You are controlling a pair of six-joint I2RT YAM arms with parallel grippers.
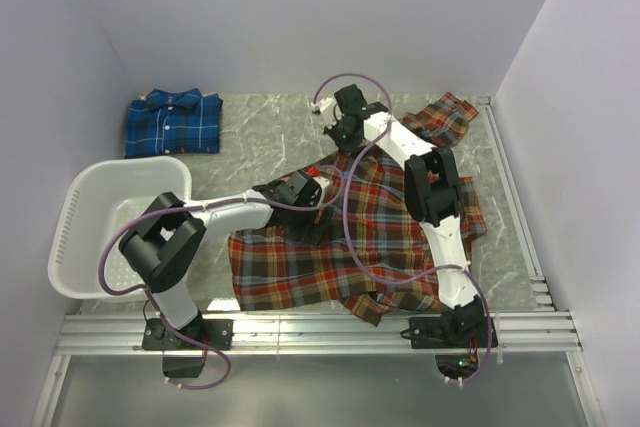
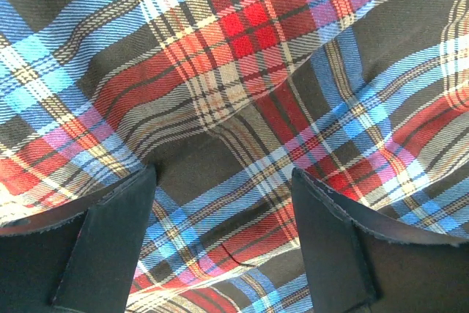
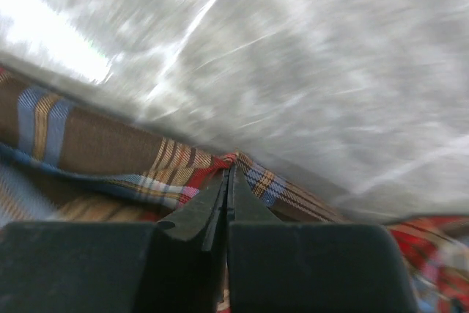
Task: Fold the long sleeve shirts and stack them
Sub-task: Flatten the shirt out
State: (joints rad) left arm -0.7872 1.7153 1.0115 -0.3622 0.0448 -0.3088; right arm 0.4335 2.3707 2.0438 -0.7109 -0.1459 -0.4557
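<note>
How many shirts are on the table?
2. A blue shirt lies folded at the far left of the table. A red checked shirt lies spread out in the middle. Part of the basket is hidden, so another could be there.

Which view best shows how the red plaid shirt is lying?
Top external: the red plaid shirt shows at its full spread, arms crossing it, one sleeve toward the far right. Left wrist gives only a close patch of weave; right wrist, blurred, only a pinched edge.
</note>
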